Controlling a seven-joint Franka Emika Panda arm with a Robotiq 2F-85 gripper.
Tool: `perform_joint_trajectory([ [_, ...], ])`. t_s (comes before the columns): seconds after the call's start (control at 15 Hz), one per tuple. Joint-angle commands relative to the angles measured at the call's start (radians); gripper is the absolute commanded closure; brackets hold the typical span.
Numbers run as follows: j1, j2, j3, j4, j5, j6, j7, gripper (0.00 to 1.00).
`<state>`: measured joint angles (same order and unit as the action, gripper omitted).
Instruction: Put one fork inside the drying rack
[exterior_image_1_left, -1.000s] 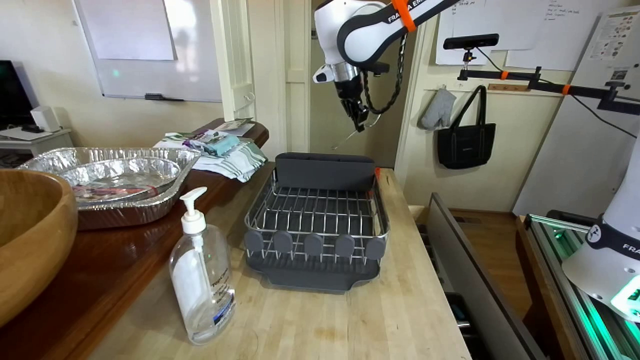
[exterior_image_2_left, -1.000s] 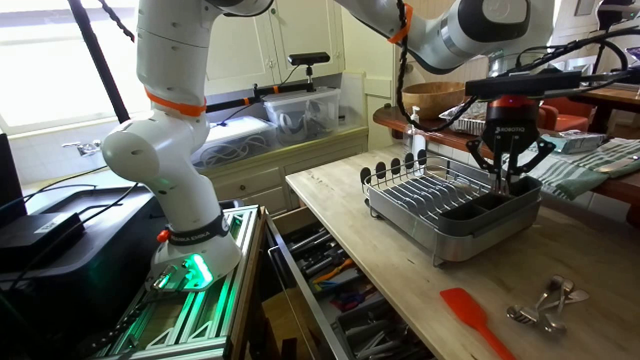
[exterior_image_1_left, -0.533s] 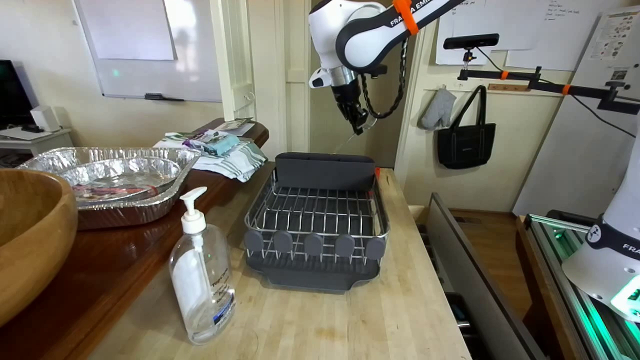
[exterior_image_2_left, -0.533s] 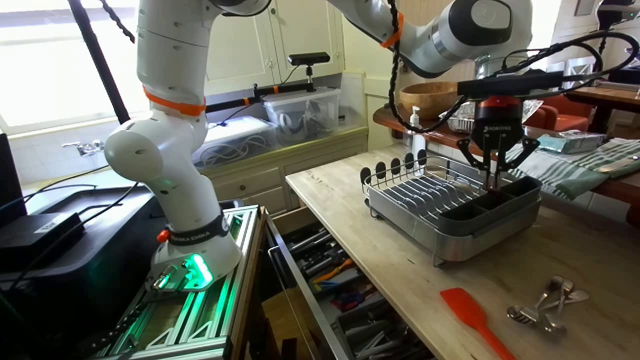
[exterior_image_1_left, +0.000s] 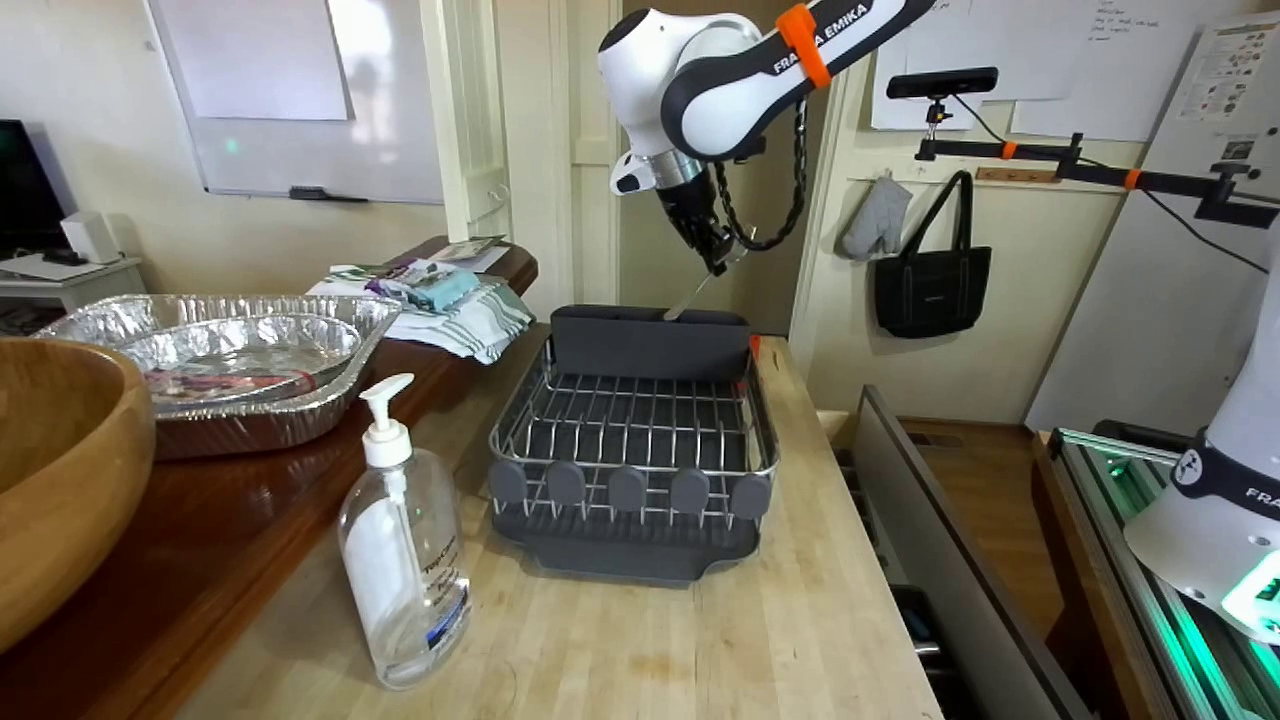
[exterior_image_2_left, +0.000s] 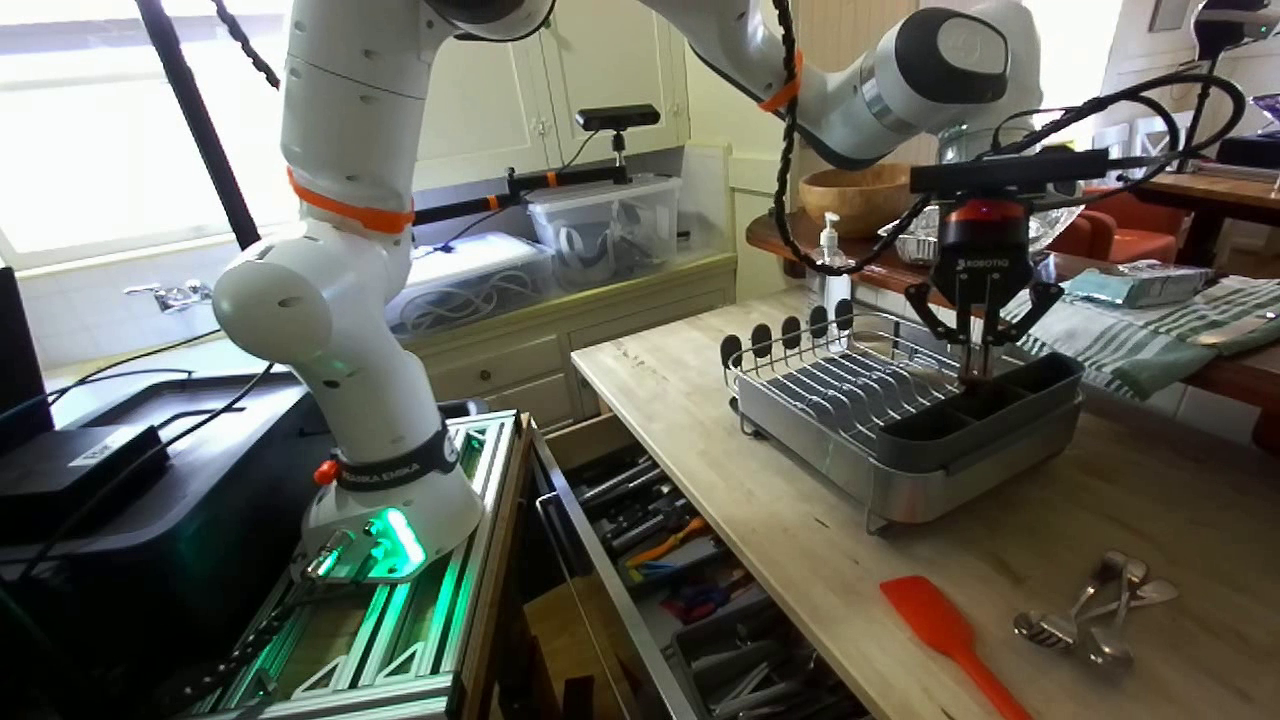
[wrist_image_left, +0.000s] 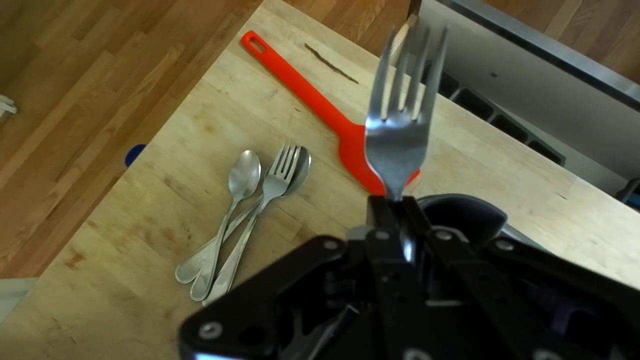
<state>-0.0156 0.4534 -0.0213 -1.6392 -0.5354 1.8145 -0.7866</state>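
Note:
My gripper (wrist_image_left: 393, 202) is shut on a silver fork (wrist_image_left: 400, 135). The tines point up and away in the wrist view. In an exterior view the gripper (exterior_image_1_left: 716, 265) is above the far end of the drying rack (exterior_image_1_left: 630, 545), and the handle of the fork (exterior_image_1_left: 688, 300) slants down to the top of the rack's dark cutlery holder. I cannot tell whether its end is inside. In an exterior view the gripper (exterior_image_2_left: 973, 372) is over the inner edge of the holder on the rack (exterior_image_2_left: 920, 500); the fork is hardly visible there. Another fork (wrist_image_left: 277, 180) lies with spoons on the table.
A red spatula (exterior_image_2_left: 940, 620) lies by the loose cutlery. An open drawer (exterior_image_2_left: 680, 560) runs along the table's side. A soap pump bottle (exterior_image_1_left: 405, 560) stands near the rack. Foil trays (exterior_image_1_left: 250, 350), towels (exterior_image_1_left: 450, 310) and a wooden bowl (exterior_image_1_left: 70, 450) are on the red-brown table.
My gripper has moved, fork held, toward the rack's wire side and tilted slightly. The fork handle's lower end has come down to the cutlery holder's top. The rack has not moved.

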Motion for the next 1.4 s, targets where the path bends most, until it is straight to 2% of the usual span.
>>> perform_joint_trajectory([
  [0.0,0.021,0.057,-0.006,0.067,-0.047,-0.042,0.025,0.98],
  [0.73,0.067,0.186,-0.006,0.208,-0.13,-0.094,0.086,0.98],
  [1.33,0.102,0.229,0.009,0.225,-0.193,-0.115,0.111,0.98],
])
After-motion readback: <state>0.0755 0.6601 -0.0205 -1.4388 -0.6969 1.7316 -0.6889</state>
